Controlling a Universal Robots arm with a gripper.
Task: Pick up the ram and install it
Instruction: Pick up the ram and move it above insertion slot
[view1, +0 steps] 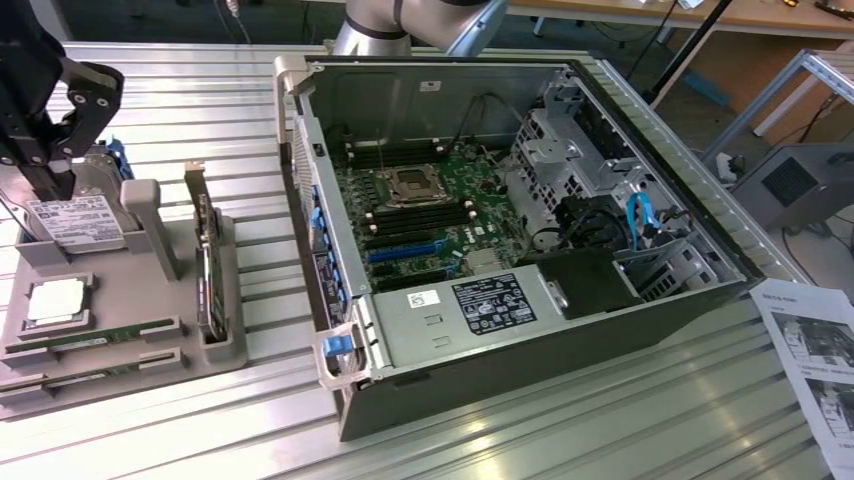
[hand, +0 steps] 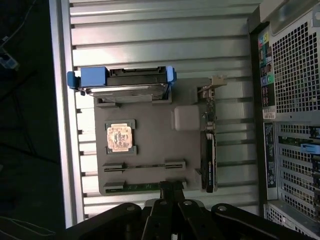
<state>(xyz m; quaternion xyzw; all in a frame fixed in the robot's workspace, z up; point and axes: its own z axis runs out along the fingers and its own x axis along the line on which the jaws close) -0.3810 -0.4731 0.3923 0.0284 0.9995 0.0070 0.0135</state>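
Black gripper, fingers pressed together, poised over a grey tray. At the fingertips in the wrist view, the ram: one thin green stick lying in a tray slot. Beyond it, one square processor, then one hard drive with blue rails. Alongside, one dark expansion card. In the exterior view, gripper raised above the tray, apart from the ram. Farther off, one open computer case exposing its motherboard. From the wrist, its perforated rear panel.
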